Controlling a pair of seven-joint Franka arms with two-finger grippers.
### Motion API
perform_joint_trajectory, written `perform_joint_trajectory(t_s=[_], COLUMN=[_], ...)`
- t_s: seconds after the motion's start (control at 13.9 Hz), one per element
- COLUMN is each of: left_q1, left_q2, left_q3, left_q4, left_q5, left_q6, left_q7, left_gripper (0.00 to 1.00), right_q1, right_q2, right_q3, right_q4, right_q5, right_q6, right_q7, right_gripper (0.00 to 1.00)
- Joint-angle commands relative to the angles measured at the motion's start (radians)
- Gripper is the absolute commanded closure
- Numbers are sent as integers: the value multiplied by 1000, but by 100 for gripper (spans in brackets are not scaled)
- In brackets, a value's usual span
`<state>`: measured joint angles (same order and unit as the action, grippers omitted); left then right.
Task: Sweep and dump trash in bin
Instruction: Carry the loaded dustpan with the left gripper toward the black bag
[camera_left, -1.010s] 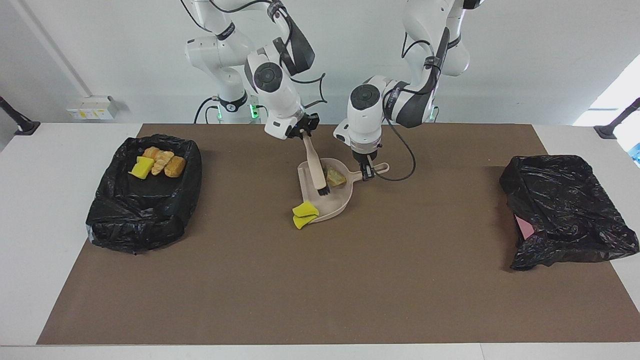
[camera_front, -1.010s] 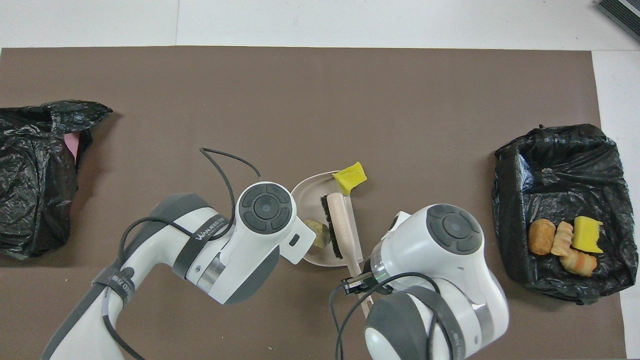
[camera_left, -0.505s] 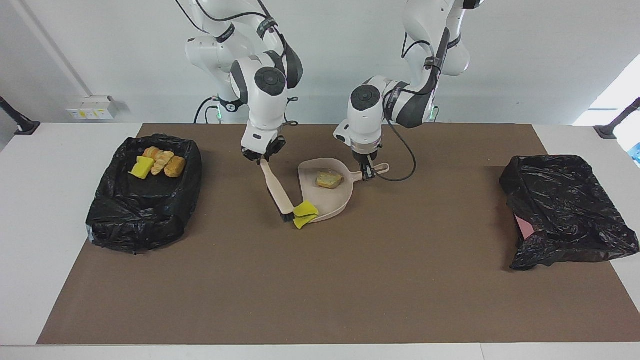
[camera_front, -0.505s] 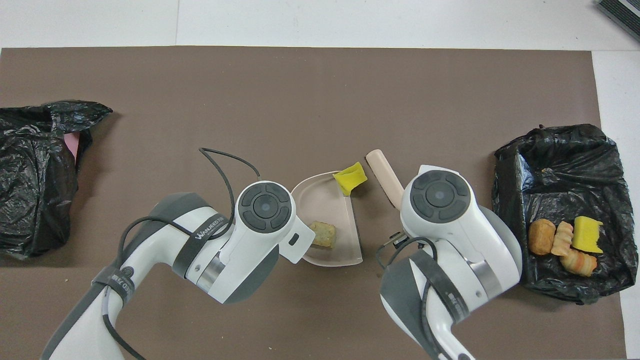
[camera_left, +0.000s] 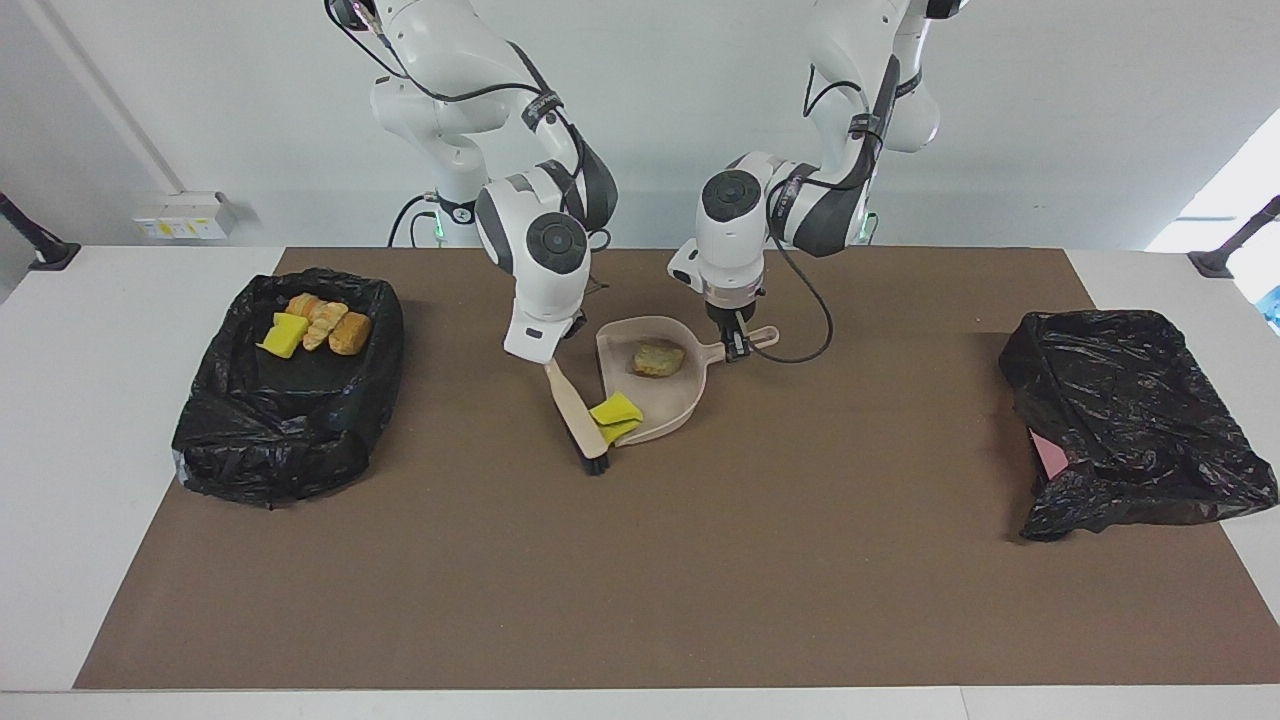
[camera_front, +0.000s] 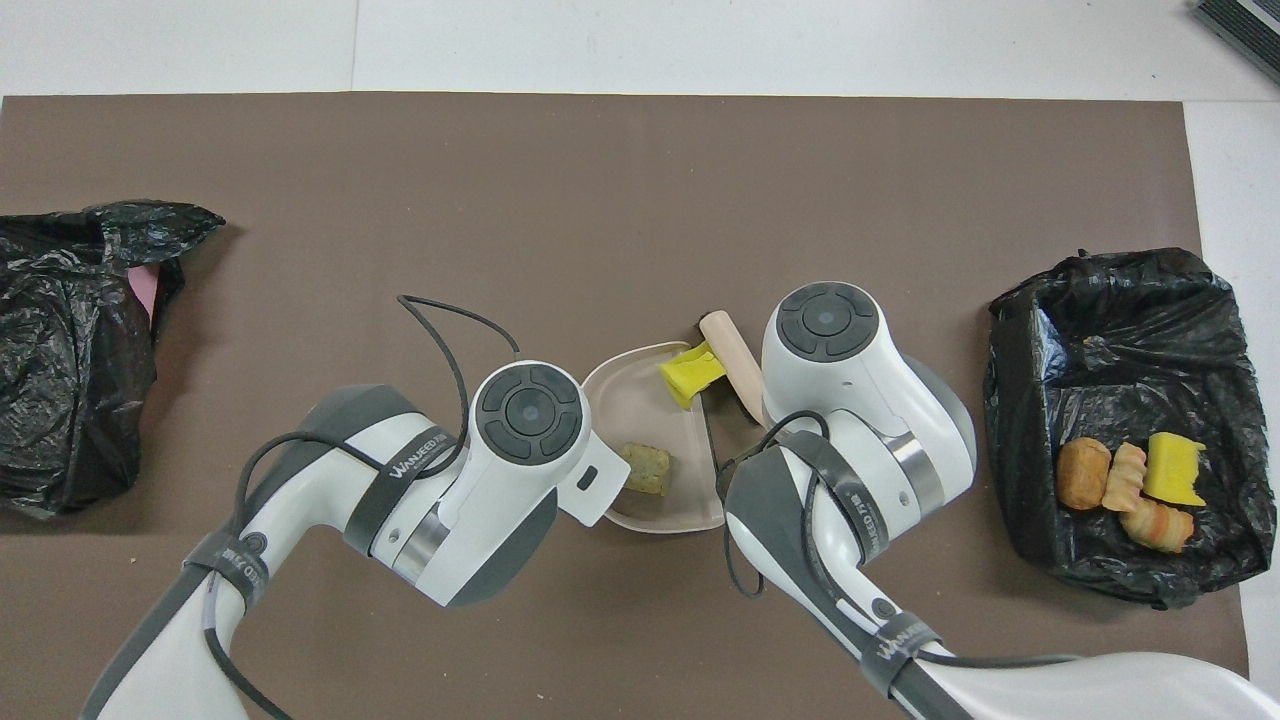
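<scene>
- Since half a second ago the right gripper (camera_left: 549, 362) has carried the brush (camera_left: 577, 416) farther from the robots, and the yellow sponge (camera_left: 614, 414) has slid a little on the lip of the dustpan (camera_left: 680, 398)
- Right jaws are clamped on the brush handle; the bristles touch the mat (camera_left: 640, 560) just past the dustpan's mouth, and the sponge lies beside the brush, touching or nearly touching it
- Left gripper (camera_left: 735, 345) is clamped on the dustpan handle and holds the pan flat on the mat
- Trash on the dustpan: two bits, the yellow sponge at the mouth and a tan lump (camera_left: 659, 359) nearer the handle
- Trash in the bin (camera_left: 285, 440) at the right arm's end: four bits (camera_left: 318, 324), one yellow sponge and three tan-orange lumps, lying together
- One brush, one dustpan, two black bags: the open bin and a crumpled bag (camera_left: 1130, 420) at the left arm's end, with something pink showing at its edge
- From overhead the right arm's wrist covers most of the brush handle, and the left wrist covers the dustpan handle
</scene>
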<state>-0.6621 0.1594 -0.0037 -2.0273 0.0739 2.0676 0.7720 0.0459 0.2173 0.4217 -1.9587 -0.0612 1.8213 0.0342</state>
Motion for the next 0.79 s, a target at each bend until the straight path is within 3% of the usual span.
perform_joint_trajectory(t_s=[0.0,0.22,0.43,0.72], left_q1=[-4,39,90,185], left_q2=[2,0,-4,-4], left_q3=[11,10,7,8], left_q4=[7,6,7,53], left_q5=[-13,-13,-14,-69], left_q6=[-15,-1,17,22], left_q7=[-2,15,68,208], left_gripper=[100,100,100,100], right_q1=[-1,-15,-87,-71], right_q2=[-61,-93,-226,-415], right_q3=[6,-3,-8,6], right_q4=[-38,-40,-35,-49], right_q5=[156,155,133,106], right_q6=[-17,-19,-97,-307], right_q7=[-13,3,166,284], right_gripper=[100,100,100,100])
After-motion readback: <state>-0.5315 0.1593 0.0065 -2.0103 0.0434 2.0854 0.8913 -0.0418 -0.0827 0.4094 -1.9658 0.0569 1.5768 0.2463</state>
